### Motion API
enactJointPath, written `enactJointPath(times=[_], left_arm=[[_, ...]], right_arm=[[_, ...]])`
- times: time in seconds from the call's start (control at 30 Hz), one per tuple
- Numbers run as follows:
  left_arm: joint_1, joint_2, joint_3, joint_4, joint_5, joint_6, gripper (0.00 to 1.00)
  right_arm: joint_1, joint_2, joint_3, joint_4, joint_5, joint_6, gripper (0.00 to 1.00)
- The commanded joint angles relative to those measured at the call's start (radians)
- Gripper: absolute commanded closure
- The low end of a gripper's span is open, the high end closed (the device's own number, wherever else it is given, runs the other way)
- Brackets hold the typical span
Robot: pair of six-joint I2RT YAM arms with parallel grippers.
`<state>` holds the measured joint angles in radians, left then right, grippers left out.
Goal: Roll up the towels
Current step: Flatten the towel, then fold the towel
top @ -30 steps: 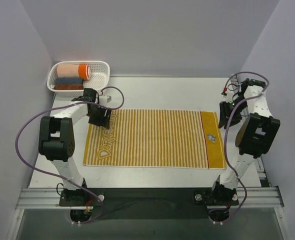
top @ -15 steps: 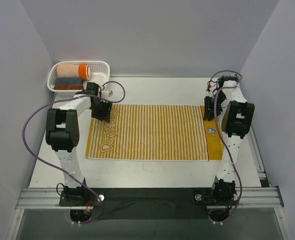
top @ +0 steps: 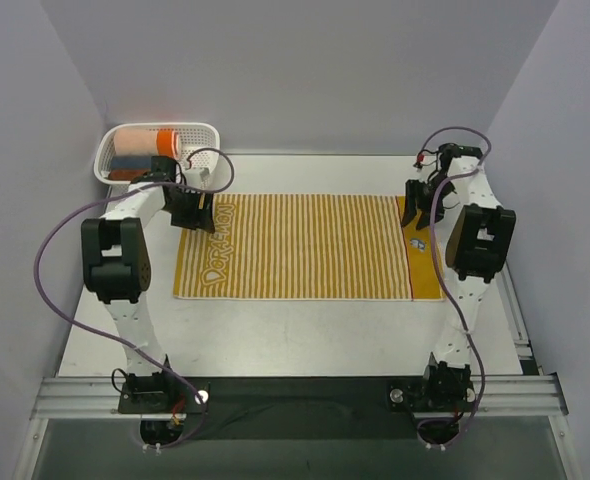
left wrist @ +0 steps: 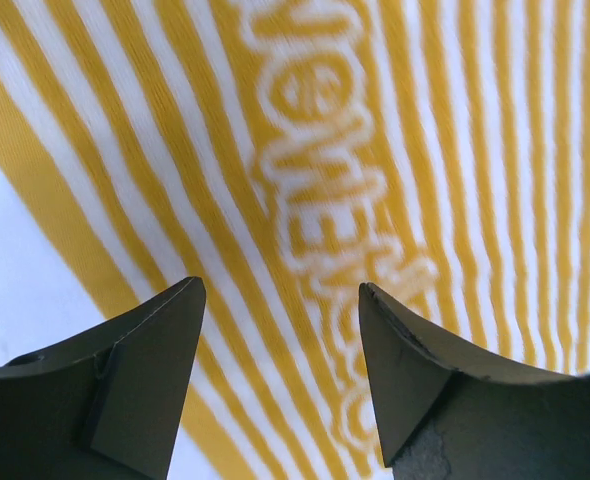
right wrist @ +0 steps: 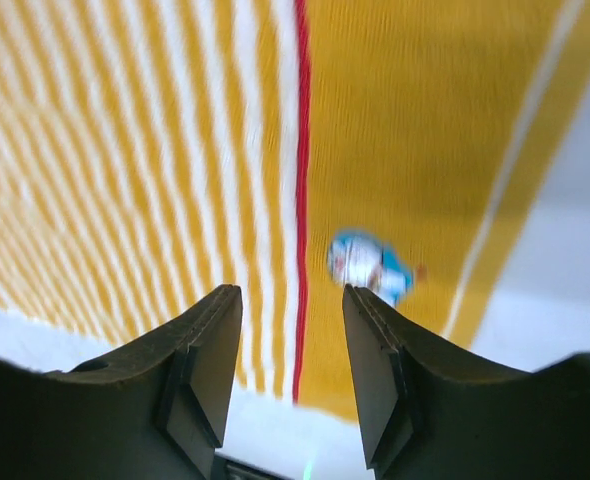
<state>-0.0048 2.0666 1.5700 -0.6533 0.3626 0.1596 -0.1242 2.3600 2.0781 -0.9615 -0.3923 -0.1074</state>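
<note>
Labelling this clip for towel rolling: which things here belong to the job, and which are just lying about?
Job:
- striped towel, spread flat
- left tool and right tool, both open over its far corners

Lying about:
- white basket
- peach-and-orange roll, grey-blue roll and reddish-brown roll inside it

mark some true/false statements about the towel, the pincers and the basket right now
1. The striped towel lies flat and unrolled on the table. True.
2. The left pincer is shut on the towel. False: its jaws stand apart over the white lettering.
3. The cartoon figure is on the end nearest the right pincer. True.
4. The white basket is empty. False: it holds rolled towels.
</note>
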Motion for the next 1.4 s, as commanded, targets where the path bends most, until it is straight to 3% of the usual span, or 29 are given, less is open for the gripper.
enactJointPath(times=[0.0,0.13,0.27,0.4,0.67,0.9,1.37], left_arm=[[-0.001,-0.27,-0.099,-0.074,0.13,0.107,0.27],[0.035,-0.405,-0.255,-0.124,0.113,0.176,0.28],[0.052,-0.483,-0.362,-0.149,0.076,0.199,0.37],[0.058,-0.511,-0.387,-0.166,0.044,0.202,0.63],[0.055,-0.461,-0.455,-0.174,0.015,0.201,0.87],[0.063,-0.408,-0.472,-0.17,0.038,0.187,0.95],[0.074,-0.375,-0.475,-0.18,0.111,0.155,0.96]], right_arm=[[-0.063,-0.308,-0.132,-0.069,-0.075,-0.099,0.54],[-0.109,-0.438,-0.345,-0.132,-0.08,-0.201,0.57],[-0.147,-0.499,-0.559,-0.141,-0.069,-0.261,0.7],[-0.181,-0.499,-0.662,-0.115,-0.08,-0.273,0.81],[-0.189,-0.453,-0.725,-0.034,-0.011,-0.224,0.94],[-0.192,-0.439,-0.776,-0.002,0.104,-0.216,0.97],[-0.192,-0.383,-0.849,0.107,0.247,-0.178,1.0]])
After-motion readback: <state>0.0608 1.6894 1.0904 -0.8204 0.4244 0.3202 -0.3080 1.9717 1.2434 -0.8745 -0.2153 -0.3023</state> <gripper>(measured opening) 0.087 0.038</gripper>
